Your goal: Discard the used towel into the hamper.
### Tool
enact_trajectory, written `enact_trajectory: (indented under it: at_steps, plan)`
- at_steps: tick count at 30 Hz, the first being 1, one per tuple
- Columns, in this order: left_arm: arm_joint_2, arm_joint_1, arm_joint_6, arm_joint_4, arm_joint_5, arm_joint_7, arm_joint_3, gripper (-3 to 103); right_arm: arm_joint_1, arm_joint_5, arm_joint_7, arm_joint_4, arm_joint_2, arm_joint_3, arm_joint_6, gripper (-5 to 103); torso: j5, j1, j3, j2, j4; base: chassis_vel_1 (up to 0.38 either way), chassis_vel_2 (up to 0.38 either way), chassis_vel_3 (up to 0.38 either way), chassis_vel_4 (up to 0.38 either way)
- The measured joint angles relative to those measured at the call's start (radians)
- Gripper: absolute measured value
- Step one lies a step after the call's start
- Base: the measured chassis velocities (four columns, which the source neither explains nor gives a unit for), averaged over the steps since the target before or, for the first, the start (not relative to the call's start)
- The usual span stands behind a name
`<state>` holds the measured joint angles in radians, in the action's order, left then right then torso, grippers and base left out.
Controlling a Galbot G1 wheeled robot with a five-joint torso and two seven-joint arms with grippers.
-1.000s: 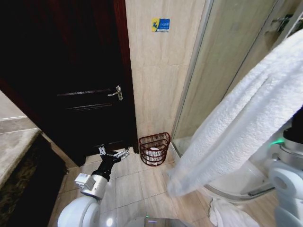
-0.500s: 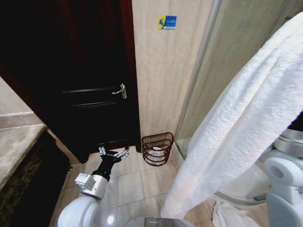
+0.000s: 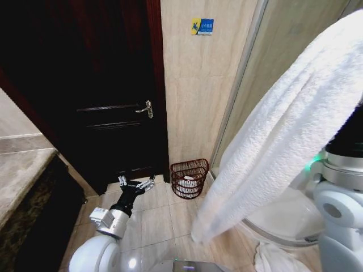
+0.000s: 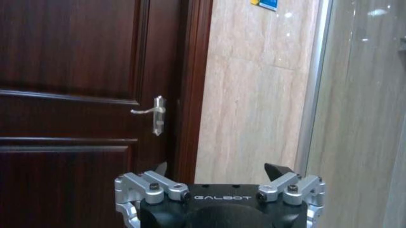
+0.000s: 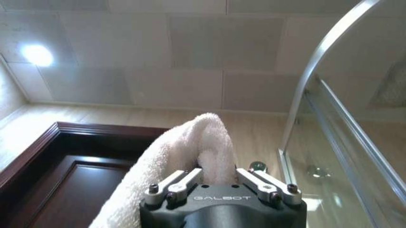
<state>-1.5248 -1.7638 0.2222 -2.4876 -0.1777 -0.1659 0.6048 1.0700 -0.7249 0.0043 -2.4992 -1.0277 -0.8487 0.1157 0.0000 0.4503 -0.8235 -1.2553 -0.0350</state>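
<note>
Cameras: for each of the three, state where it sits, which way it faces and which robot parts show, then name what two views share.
Head view: high on the robot, looking forward and down at the hamper, the door and the towel; left gripper held low.
Left wrist view: behind the left gripper, facing the door and its handle.
Right wrist view: behind the right gripper, tilted up to the ceiling, clamping the towel.
Shared: door handle in head and left wrist views.

white fluffy towel point(image 3: 283, 141) hanging high, draped diagonally, lower end above floor, dark red wire hamper point(image 3: 189, 178) upright on floor by wall
</note>
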Motion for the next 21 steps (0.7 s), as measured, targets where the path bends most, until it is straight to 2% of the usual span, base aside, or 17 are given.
enact_trajectory:
  at_steps: [21]
  plan:
    - [0.0, 0.0, 0.0, 0.0, 0.0, 0.0, 0.0, 100, 0.031, 0.011, -0.003, -0.002, -0.005, -0.013, 0.007, 8, 0.0, 0.058, -0.067, -0.125, -0.0001, 0.0, 0.0, 0.0, 0.0]
